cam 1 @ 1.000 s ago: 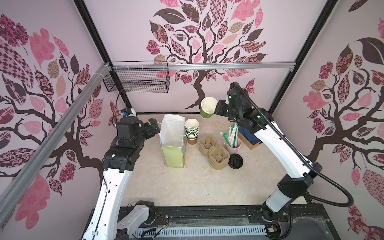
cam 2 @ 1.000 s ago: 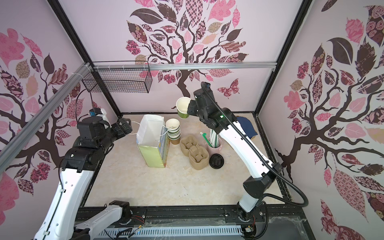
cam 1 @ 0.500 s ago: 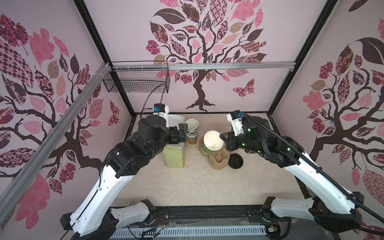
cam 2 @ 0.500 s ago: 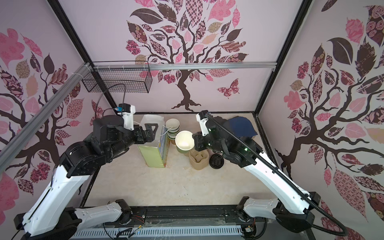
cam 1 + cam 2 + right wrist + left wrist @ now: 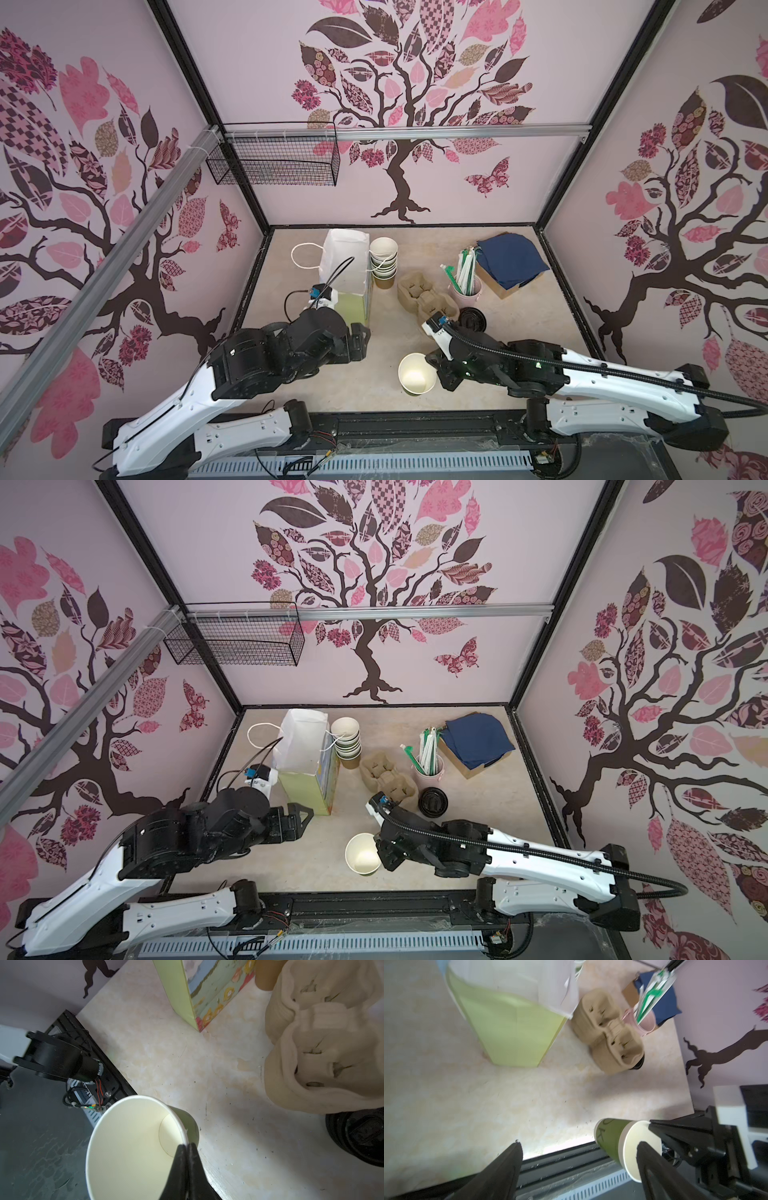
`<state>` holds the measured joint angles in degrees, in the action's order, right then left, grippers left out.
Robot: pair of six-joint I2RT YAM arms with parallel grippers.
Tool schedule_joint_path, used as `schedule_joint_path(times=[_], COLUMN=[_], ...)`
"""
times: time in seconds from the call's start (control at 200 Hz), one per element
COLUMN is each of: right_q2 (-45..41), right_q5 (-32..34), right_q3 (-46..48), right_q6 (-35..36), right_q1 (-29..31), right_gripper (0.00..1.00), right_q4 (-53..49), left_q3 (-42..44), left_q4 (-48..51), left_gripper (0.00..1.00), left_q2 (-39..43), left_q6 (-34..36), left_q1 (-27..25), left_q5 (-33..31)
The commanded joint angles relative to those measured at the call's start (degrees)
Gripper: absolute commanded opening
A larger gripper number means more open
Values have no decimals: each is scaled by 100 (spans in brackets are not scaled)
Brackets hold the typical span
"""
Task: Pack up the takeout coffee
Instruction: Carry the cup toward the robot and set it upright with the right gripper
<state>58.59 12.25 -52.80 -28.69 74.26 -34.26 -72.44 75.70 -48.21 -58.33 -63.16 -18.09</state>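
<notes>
Cup (image 5: 128, 1147), green outside and cream inside, rim pinched by right fingers (image 5: 181, 1169); left fingers (image 5: 500, 1169) spread.

Left arm (image 5: 166, 415) comes up from the near rail. We see its elbow raised and its black wrist (image 5: 320, 328) turned toward the middle of the worktop (image 5: 353, 395). The left end effector (image 5: 360, 341) sits over the worktop with its jaws spread wide. In its wrist view we see nothing between the fingers (image 5: 508, 1159).

Right arm (image 5: 623, 386) lies low along the near edge, with the forearm stretched inward from the right. The right end effector (image 5: 434, 366) is pinched tight on the rim of a lidless green cup (image 5: 415, 376), one finger inside the wall and one outside. The two end effectors stand apart and are not touching.
</notes>
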Motion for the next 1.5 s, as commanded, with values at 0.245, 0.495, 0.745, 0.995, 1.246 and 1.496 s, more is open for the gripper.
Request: schedule_joint_path(times=[0.245, 0.495, 0.745, 0.995, 1.246, 1.496], right_q2=[170, 381, 601, 997, 1284, 1280], right_q5=[1235, 1151, 806, 746, 722, 726], right_q3=[549, 622, 926, 826, 629, 507], right_q6=[-937, -1849, -1895, -1525, -1294, -1245], right_q1=[45, -136, -455, -562, -562, -562], right_gripper=[0, 0, 0, 0, 1, 25], right_q4=[936, 908, 1325, 1428, 1178, 1057], left_q3=[1098, 2279, 3081, 3325, 3386, 3327], left_q4=[-515, -2058, -2833, -2730, -2653, -2709], left_gripper=[87, 84, 84, 83, 84, 85], left_q2=[225, 662, 979, 1163, 1114, 941], left_q6=[-587, -966, -1152, -1076, -1068, -972], left_q1=[-30, -30, 9, 419, 453, 471], left_q5=[800, 517, 660, 1029, 1049, 1088])
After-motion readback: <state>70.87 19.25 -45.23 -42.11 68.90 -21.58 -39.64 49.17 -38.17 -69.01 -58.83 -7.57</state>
